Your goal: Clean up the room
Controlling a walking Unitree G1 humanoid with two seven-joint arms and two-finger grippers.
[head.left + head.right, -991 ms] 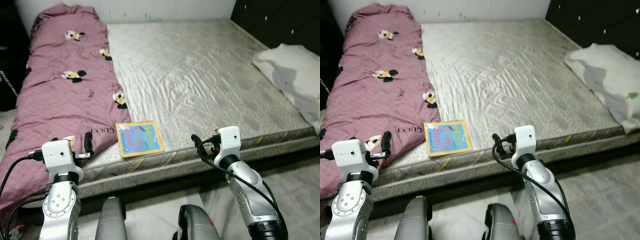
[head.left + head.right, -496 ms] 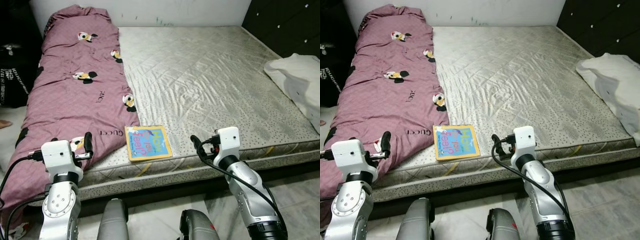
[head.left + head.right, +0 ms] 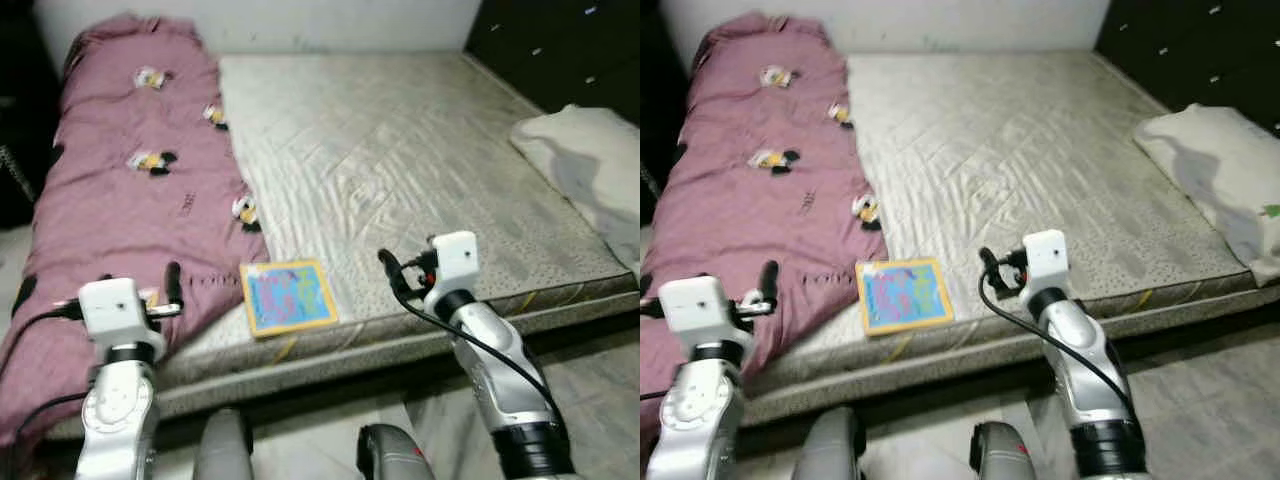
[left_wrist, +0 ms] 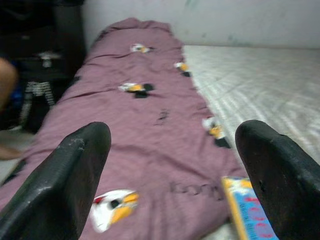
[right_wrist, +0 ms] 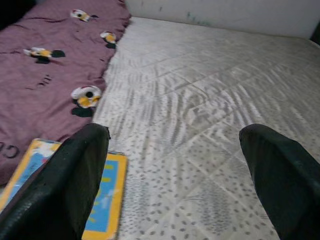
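A thin children's book (image 3: 288, 296) with a yellow border and blue cover lies flat near the front edge of the bare grey mattress (image 3: 400, 160). It touches the edge of a purple blanket (image 3: 130, 190) with cartoon prints that covers the mattress's left side. My left gripper (image 3: 172, 285) hovers open over the blanket's front corner, left of the book. My right gripper (image 3: 392, 272) hovers open over the mattress just right of the book. In the wrist views the left gripper (image 4: 172, 131) and right gripper (image 5: 175, 132) hold nothing, and the book (image 5: 111, 200) lies below.
A white pillow (image 3: 585, 165) lies at the mattress's right edge. A dark studded headboard stands at the back right, and dark bags (image 4: 40, 70) left of the bed. Tiled floor (image 3: 600, 400) runs in front. A blurred bare limb of a person (image 4: 5, 75) shows beside the bags.
The camera has shifted and the picture is blurred. The book, blanket and pillow lie where they were. Both grippers have moved a little beside the book.
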